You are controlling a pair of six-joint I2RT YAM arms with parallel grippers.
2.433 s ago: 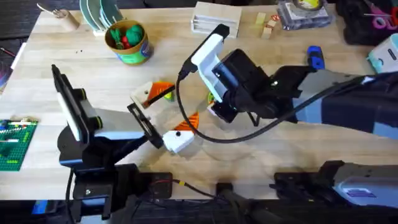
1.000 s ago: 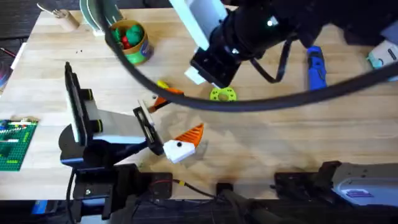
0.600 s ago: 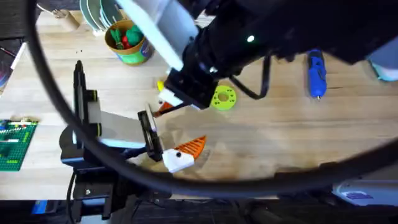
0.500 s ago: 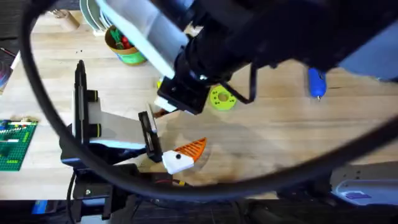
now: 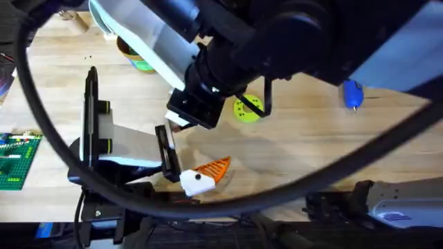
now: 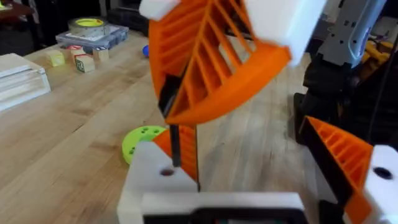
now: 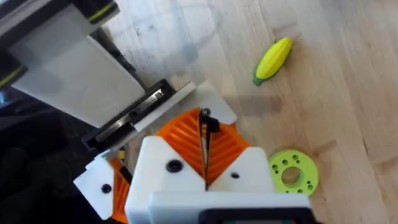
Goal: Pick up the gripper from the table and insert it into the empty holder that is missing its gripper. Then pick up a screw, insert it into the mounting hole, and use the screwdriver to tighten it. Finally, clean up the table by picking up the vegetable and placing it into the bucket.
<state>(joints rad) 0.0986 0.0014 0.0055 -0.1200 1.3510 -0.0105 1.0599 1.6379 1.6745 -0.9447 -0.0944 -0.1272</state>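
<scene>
Nearest the bases, the left arm's gripper (image 5: 188, 149) lies low over the pale wooden table (image 5: 311, 152), its white fingers with orange ribbed pads (image 6: 348, 163) spread wide, and nothing lies between them. Just over that open claw hangs the right arm, which has reached across the middle and shows large and dark under the overhead camera. The right arm's gripper (image 7: 205, 134) points down just above the left one. Its two white blocks meet edge to edge and the orange pads are pressed together, so the claw is narrow. A thin dark sliver (image 7: 206, 127) sits at the seam between the pads, but what it is cannot be told. Just beyond the two grippers, a flat lime-green plastic disc with round holes (image 5: 247, 108) lies on the wood. Near it, a little farther out in the right wrist view, the small yellow oblong toy vegetable with a green end (image 7: 273, 59) lies on its side on bare table, touched by neither claw. Well off towards the right side, the bright blue pen-shaped screwdriver (image 5: 352, 94) lies by itself with its tip pointing towards the bases. At the far left, the small round green bucket with a yellow-orange rim (image 5: 140, 61) stands partly hidden behind the right arm.
</scene>
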